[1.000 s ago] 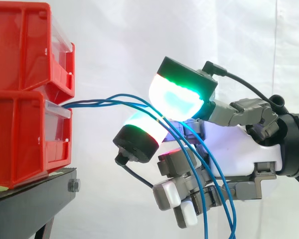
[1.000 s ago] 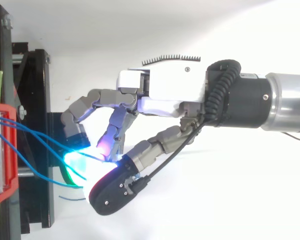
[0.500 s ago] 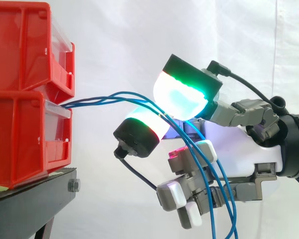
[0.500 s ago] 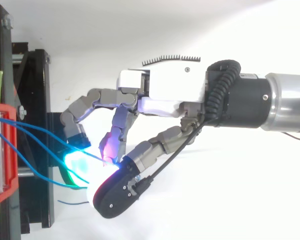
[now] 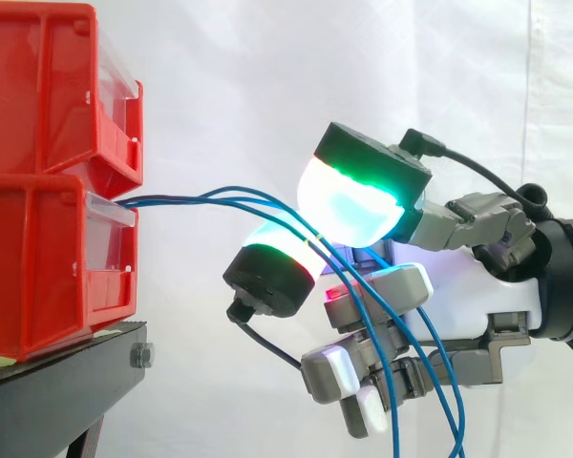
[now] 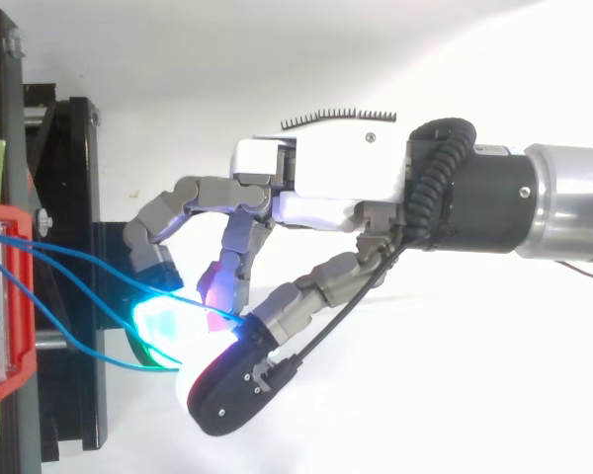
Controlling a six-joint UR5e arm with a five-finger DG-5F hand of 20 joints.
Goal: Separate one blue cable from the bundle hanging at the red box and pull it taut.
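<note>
Several thin blue cables [image 5: 220, 196] come out of the front of the lower red bin [image 5: 38, 258] and arc to the right, then hang down past my hand [image 5: 458, 286]. Two glowing pads [image 5: 349, 205] close together on one blue cable about where it bends downward; the other strands run loose over the curled lower fingers. From above, the cables [image 6: 69, 262] fan out from the red bin [image 6: 0, 296] towards the cyan-green glow under my hand [image 6: 326, 183]. One strand sags lower and apart from the rest.
A second red bin [image 5: 38, 95] sits on top of the lower one, both on a black stand [image 5: 57, 382] at the left. A white curtain hangs behind. Open space lies between the bins and my hand.
My hand has stayed in place, with the pads closing on the cable. One lower finger has curled up behind the hanging strands.
</note>
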